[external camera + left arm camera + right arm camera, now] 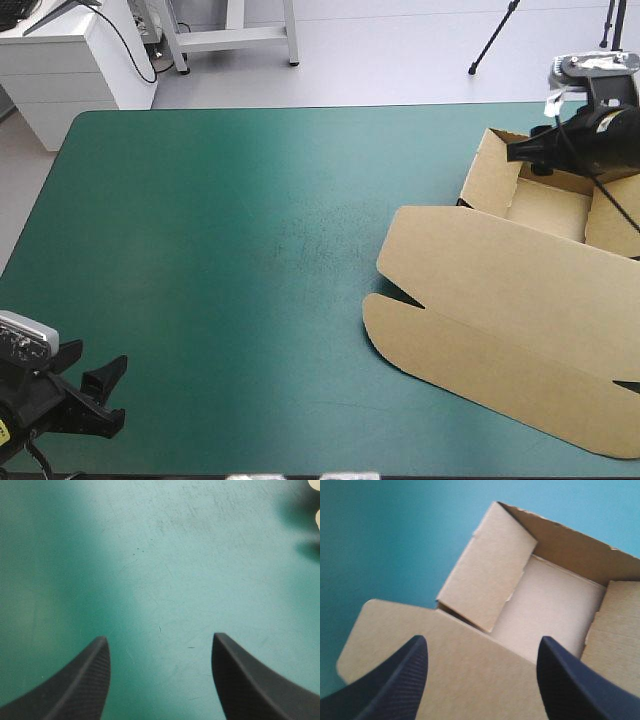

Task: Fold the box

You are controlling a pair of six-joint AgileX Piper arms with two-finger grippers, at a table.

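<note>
Right side of table (220, 260): box (500, 300) walls raised, lid flat | right gripper (482, 645) spread wide over it | left gripper (159, 640) spread wide, idle | folding seems nearly done

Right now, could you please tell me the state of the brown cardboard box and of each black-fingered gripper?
Brown cardboard box: open tray, walls raised, its lid flat on the teal-green cover.
Left black-fingered gripper: open, over bare cover, holding nothing.
Right black-fingered gripper: open, over the box, holding nothing.

A lab, judging by tripod (497, 35) and white cabinet (75, 65).
</note>
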